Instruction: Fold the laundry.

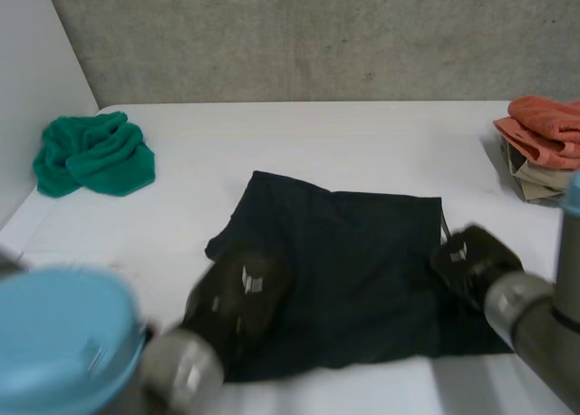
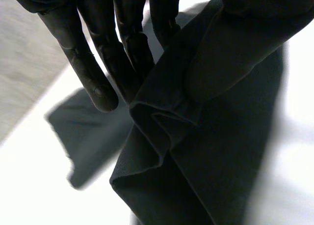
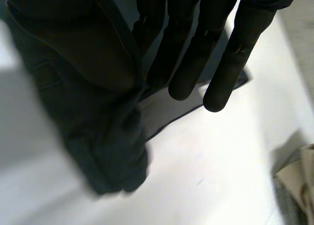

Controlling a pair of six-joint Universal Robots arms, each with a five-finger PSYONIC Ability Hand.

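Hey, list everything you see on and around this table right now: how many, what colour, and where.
dark garment: one, black, spread across the middle of the table
green cloth: one, green, bunched at the table's far left
orange cloth: one, orange, on top of the beige item at the far right
beige folded item: one, beige, under the orange cloth
table: one, white, under everything
wall: one, grey, behind the table
left hand: one, black, pinching the garment's left edge
right hand: one, black, pinching the garment's right edge
left arm: one, grey with a light-blue cap, near left
right arm: one, grey, near right
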